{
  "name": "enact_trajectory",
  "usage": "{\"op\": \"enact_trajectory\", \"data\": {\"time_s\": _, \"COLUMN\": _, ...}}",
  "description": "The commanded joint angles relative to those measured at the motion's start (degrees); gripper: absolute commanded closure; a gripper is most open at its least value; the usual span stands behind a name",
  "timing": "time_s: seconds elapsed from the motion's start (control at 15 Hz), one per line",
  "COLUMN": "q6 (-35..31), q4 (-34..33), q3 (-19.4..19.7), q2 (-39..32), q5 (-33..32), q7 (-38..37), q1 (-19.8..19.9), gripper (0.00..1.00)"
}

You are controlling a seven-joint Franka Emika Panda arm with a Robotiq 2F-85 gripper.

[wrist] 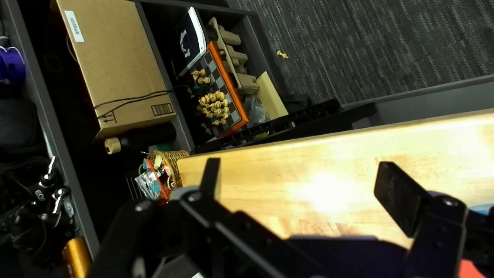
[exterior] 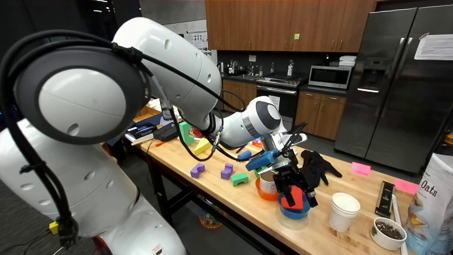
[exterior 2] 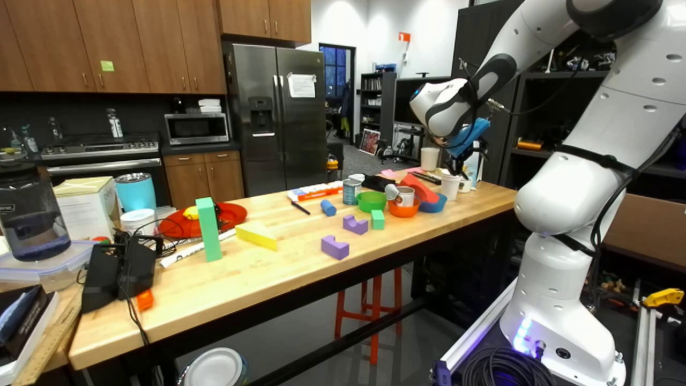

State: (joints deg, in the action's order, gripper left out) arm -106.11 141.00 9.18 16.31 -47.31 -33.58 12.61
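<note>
The pincer [wrist: 299,181] stands spread wide with nothing in its grasp; in the wrist view, the pale, grained wooden surface [wrist: 270,173] shows between its flat black fingers [wrist: 397,197]. Nearest to it are the red block [exterior 2: 422,188] and the white cups [exterior: 342,216]. In both exterior views, the block rests tilted in the blue bowl [exterior 2: 435,206], probably because it is too long to lie flat inside (it could be matte foam, though I cannot be sure). The cups are nested, likely to save room, their walls smooth and tapering. Just beside the blue bowl, a cylindrical can [exterior 2: 405,197] stands in the round orange bowl [exterior 2: 403,212]; both bowls look like smooth plastic.
</note>
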Motion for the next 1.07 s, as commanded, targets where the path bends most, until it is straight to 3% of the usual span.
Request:
{"op": "enact_trajectory", "data": {"time_s": 0.0, "q6": 2.13, "q4": -2.56, "q3": -1.51, "q2": 1.6, "q5": -7.29, "q7": -3.32, "q1": 0.8, "gripper": 0.0}}
{"op": "enact_trajectory", "data": {"time_s": 0.4, "q6": 4.44, "q4": -8.45, "q3": -1.92, "q2": 5.65, "q5": -25.81, "q7": -5.44, "q1": -0.38, "gripper": 0.0}}
{"op": "enact_trajectory", "data": {"time_s": 1.0, "q6": -13.76, "q4": -16.83, "q3": 0.57, "q2": 4.75, "q5": -49.45, "q7": -9.88, "q1": -3.91, "gripper": 0.0}}
